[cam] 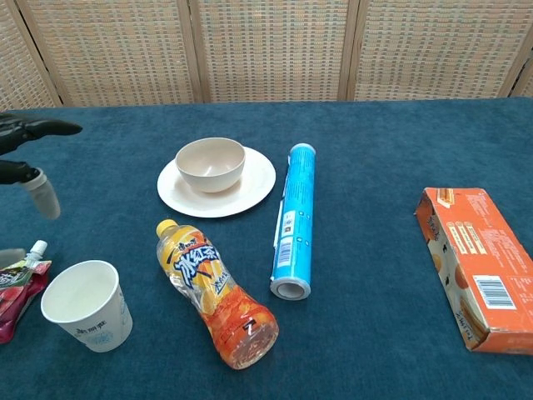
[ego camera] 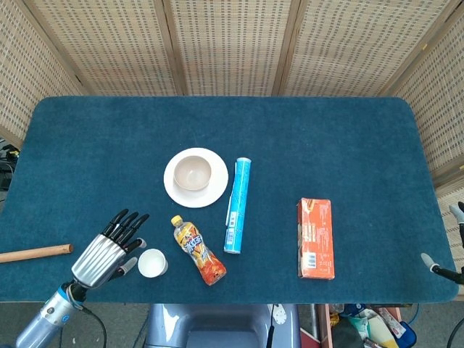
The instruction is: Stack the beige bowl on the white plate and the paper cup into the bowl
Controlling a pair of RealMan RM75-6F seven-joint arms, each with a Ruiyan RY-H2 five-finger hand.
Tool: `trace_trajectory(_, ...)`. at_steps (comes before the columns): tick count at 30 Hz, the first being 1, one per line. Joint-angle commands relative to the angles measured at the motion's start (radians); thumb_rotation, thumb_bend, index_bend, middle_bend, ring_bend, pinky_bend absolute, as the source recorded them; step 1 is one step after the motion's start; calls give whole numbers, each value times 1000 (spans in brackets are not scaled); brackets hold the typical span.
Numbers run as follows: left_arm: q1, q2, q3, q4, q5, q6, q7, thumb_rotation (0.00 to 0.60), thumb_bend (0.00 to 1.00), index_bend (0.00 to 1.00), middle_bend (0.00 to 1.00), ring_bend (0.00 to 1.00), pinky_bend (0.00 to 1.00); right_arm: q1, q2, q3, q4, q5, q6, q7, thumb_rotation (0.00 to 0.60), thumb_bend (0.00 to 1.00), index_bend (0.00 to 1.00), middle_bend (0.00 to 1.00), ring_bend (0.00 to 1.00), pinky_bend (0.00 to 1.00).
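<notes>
The beige bowl [ego camera: 192, 172] [cam: 211, 164] sits upright on the white plate [ego camera: 218, 190] [cam: 259, 179] at the table's middle left. The white paper cup [ego camera: 152, 262] [cam: 86, 305] stands upright near the front edge, apart from them. My left hand [ego camera: 109, 250] [cam: 27, 148] hovers just left of the cup with its fingers stretched out and spread, holding nothing. In the chest view only its dark fingertips and thumb show at the left edge. Of my right hand [ego camera: 444, 246], only two grey fingertips show at the far right edge, wide apart and empty.
An orange drink bottle [ego camera: 199, 250] [cam: 218, 296] lies right of the cup. A blue tube [ego camera: 237, 205] [cam: 296, 221] lies right of the plate, and an orange box [ego camera: 315, 238] [cam: 475, 267] further right. A wooden stick [ego camera: 36, 253] and a red pouch [cam: 17, 292] lie at the left.
</notes>
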Motion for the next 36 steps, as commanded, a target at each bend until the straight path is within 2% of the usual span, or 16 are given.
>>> trace_trajectory(1,24,15,19,19,31,17,-18,600,307,424,0,0,0,-1,0,0,-3,-1,2,-2,600,169,0,0,0,0)
trace_trajectory(6,53,15,33,51,55,11,-35,600,309,430,0,0,0,-1,1,0,-5,0,0,-6,600,169,0,0,0,0)
trace_trajectory(33,70,-59,7,118,67,-125,-8,600,324,457,0,0,0,-3,3,1,-9,0,0,-1,600,169,0,0,0,0)
trace_trajectory(36,70,-68,1,126,65,-136,-8,600,347,462,0,0,0,-4,3,1,-10,-1,1,-3,600,170,0,0,0,0)
